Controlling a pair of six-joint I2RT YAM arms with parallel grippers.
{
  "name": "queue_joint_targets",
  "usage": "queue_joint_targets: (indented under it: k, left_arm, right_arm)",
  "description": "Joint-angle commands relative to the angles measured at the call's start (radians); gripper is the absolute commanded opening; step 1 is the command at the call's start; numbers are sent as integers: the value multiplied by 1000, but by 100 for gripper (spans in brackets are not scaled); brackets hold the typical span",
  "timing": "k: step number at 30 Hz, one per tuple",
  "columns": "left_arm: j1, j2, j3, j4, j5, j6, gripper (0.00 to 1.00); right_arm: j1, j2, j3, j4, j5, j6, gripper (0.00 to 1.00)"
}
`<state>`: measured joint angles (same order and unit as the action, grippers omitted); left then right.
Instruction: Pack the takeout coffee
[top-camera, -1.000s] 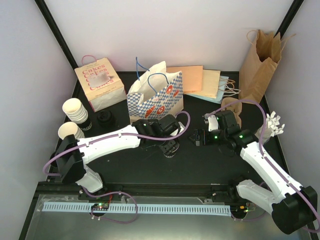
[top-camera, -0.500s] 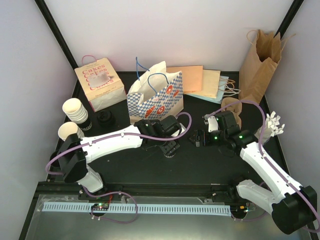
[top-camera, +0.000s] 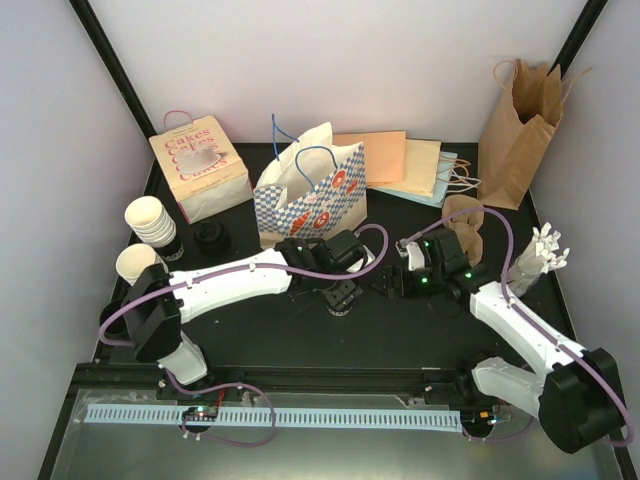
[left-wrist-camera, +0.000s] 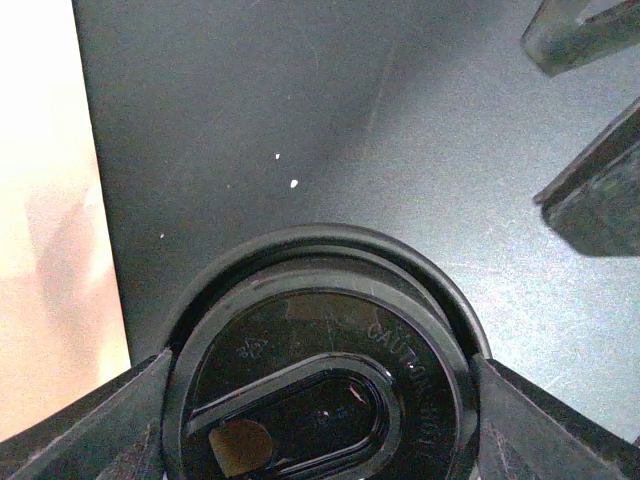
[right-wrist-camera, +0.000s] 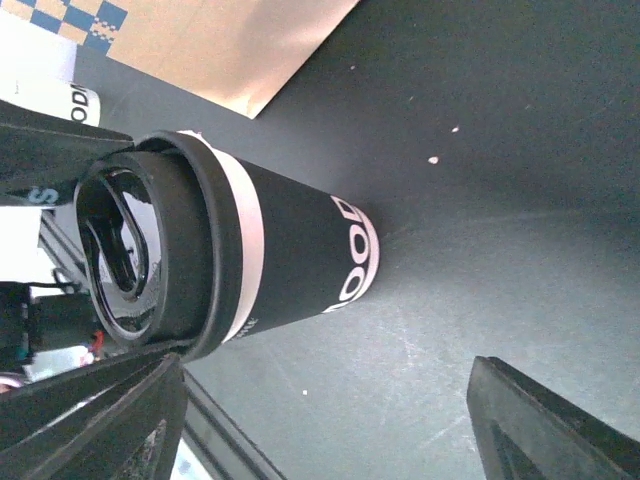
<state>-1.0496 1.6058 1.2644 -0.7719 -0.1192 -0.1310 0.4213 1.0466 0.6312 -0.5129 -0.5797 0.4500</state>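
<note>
A black coffee cup (right-wrist-camera: 290, 250) with a white band and white letters stands upright mid-table, a round black lid (left-wrist-camera: 320, 380) on top. My left gripper (top-camera: 340, 292) is shut on that lid, its fingers (left-wrist-camera: 100, 430) pressing the rim from both sides. My right gripper (top-camera: 390, 280) is open and empty, just right of the cup, and not touching it. In the right wrist view the cup lies toward the left finger (right-wrist-camera: 90, 420). Cream-white ribbed cups (top-camera: 150, 220) and one single cup (top-camera: 137, 262) stand at the far left, with spare black lids (top-camera: 208, 238) beside them.
A blue-checked paper bag (top-camera: 310, 195) stands open just behind the cup. A "Cakes" box bag (top-camera: 200, 165) is at the back left. Flat paper bags (top-camera: 400, 160) lie at the back, and a tall brown bag (top-camera: 518, 130) stands back right. A white hand-shaped object (top-camera: 545, 250) is at the right edge.
My right gripper has moved left, closer to the cup. The left gripper stays on the lid, nearly still.
</note>
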Motion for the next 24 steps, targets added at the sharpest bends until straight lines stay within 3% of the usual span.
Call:
queue_joint_targets:
  k: [1, 10, 15, 24]
  left_arm:
    - [-2, 34, 29, -27, 14, -4, 79]
    - [2, 21, 35, -22, 44, -15, 87]
    - [2, 5, 65, -43, 35, -15, 99]
    - [2, -38, 106, -78, 18, -21, 99]
  right_arm:
    - [5, 45, -14, 124, -101, 38, 76]
    - [5, 86, 13, 146, -112, 42, 73]
    - [5, 73, 35, 99, -79, 18, 73]
    - [5, 37, 71, 27, -23, -12, 74]
